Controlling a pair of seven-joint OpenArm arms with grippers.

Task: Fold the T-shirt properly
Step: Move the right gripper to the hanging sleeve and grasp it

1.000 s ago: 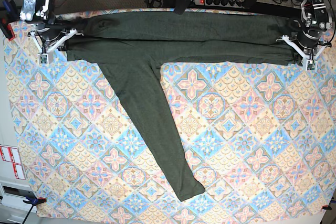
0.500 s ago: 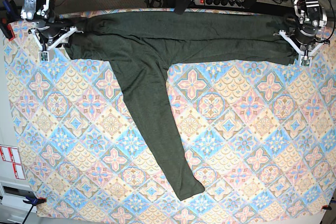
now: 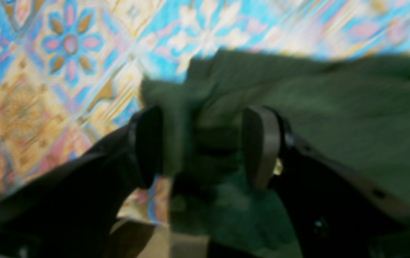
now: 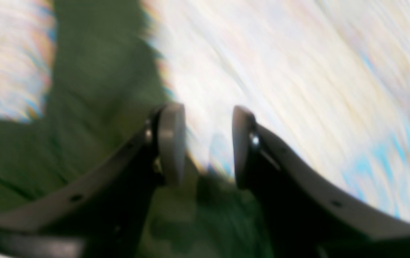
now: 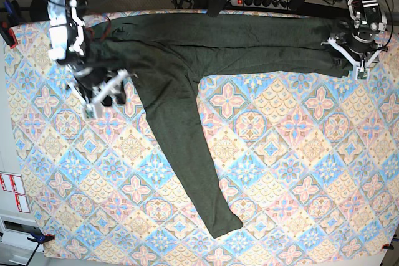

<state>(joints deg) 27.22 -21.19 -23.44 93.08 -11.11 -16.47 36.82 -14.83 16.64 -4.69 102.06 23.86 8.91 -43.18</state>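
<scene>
**Olive shirt lies across the top of the patterned table**

The T-shirt (image 5: 187, 48) stretches along the upper edge of the tablecloth (image 5: 280, 172), one sleeve trailing down to the lower centre. At upper right, the left gripper (image 5: 346, 58) stands wide over cloth. At upper left, the right gripper (image 5: 105, 94) gapes empty beside the shirt.

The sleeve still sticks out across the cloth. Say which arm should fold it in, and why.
Right, probably. Its open claw hangs beside the sleeve where it leaves the shirt. The left claw is open too, over the shirt's far end, well away from the sleeve.
</scene>
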